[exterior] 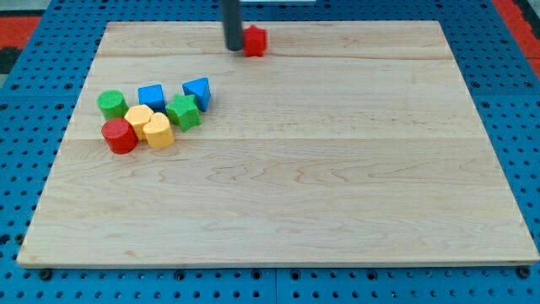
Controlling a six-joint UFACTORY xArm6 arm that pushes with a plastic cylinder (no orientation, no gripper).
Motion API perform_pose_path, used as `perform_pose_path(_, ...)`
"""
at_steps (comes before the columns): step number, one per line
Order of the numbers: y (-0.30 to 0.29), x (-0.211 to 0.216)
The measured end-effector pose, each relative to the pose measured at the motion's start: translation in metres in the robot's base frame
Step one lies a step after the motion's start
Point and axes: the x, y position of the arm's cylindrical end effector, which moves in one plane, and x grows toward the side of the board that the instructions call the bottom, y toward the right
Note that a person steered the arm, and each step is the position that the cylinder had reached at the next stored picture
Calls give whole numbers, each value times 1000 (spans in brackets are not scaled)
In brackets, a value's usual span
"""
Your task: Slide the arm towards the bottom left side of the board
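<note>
No pincer shows, so its state cannot be told; the rod's tip (233, 48) rests at the table's (337, 169) top edge, touching a red block (256, 40). The bottom-left corner lies well apart, past the clustered blocks.

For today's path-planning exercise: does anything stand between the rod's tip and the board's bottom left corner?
Yes. My tip is at the view's top, beside a red block. On the straight line to the bottom left corner, the cluster sits, nearest the green block and yellow blocks.
</note>
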Motion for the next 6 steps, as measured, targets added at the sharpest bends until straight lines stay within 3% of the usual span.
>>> perform_pose_path(1, 27, 6)
perform_pose_path(3, 11, 91)
perform_pose_path(5, -22, 246)
perform_pose_path(6, -77, 308)
